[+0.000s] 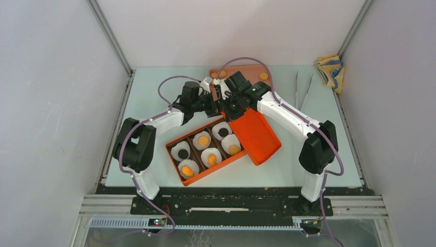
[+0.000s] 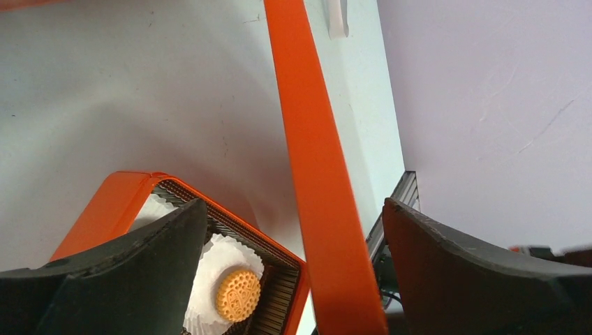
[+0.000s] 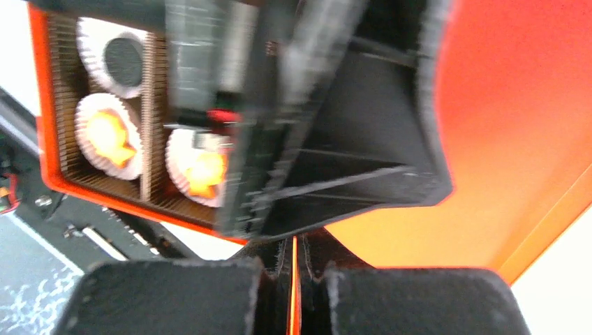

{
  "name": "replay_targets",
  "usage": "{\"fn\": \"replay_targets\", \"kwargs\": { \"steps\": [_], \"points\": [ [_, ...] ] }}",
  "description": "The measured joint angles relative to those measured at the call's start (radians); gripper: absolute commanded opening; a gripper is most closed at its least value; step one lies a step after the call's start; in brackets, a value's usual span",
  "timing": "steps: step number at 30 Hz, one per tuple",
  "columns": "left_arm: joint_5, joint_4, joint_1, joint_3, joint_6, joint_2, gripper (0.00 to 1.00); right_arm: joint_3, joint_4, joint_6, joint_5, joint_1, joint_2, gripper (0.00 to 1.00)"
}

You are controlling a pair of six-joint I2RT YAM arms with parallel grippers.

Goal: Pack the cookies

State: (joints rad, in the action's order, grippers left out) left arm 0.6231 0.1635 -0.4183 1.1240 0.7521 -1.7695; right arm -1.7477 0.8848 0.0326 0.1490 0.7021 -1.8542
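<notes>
Nearest the right wrist lens, the black fingers (image 3: 174,300) of the right gripper (image 3: 293,272) were pressed fully together on the rim of a thin, smooth orange lid (image 3: 516,139). They held it tilted at the right end of a rectangular orange six-compartment box (image 1: 174,164).

Left gripper (image 2: 293,206): jaws spread as wide as they go, straddling the far edge of the same lid without touching it and holding nothing.

Each compartment of the box carried a white fluted paper cup (image 2: 234,255). Every cup held one small cookie: two round orange (image 1: 203,140), two round black and two orange of irregular shape. A few more orange cookies (image 1: 264,76) lay loose on a flat orange tray (image 1: 247,69) at the far side of the table, behind both wrists.

Handling, as judged:
- **Cookies:** light, stiff and brittle, with an embossed, crumbly face. Each would best be taken across its width, by the rim, with a gentle squeeze. Those in cups sat low between soft paper walls, so lifting by the cup looked risky.
- **Lid:** seemingly rigid, light and slick. A single pinch on its thin rim could let it pivot or slip. A second hold close beside the first, where the open left gripper stood, would steady it.

With all six cups filled, closing the box appeared to be the step in hand.
</notes>
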Motion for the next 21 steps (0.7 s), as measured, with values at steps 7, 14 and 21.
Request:
{"fn": "replay_targets", "kwargs": {
  "steps": [7,14,21],
  "points": [
    [0.006,0.019,-0.009,0.0,0.0,0.0,0.8,-0.04,0.001,0.043,0.098,0.021,0.023,0.0],
    [0.045,0.032,-0.02,0.018,0.04,0.023,0.0,-0.095,0.015,0.064,0.113,0.024,-0.041,0.0],
    [0.038,-0.039,-0.018,0.034,0.026,0.023,0.0,-0.099,0.014,0.072,0.119,0.027,-0.043,0.15]
  ]
}}
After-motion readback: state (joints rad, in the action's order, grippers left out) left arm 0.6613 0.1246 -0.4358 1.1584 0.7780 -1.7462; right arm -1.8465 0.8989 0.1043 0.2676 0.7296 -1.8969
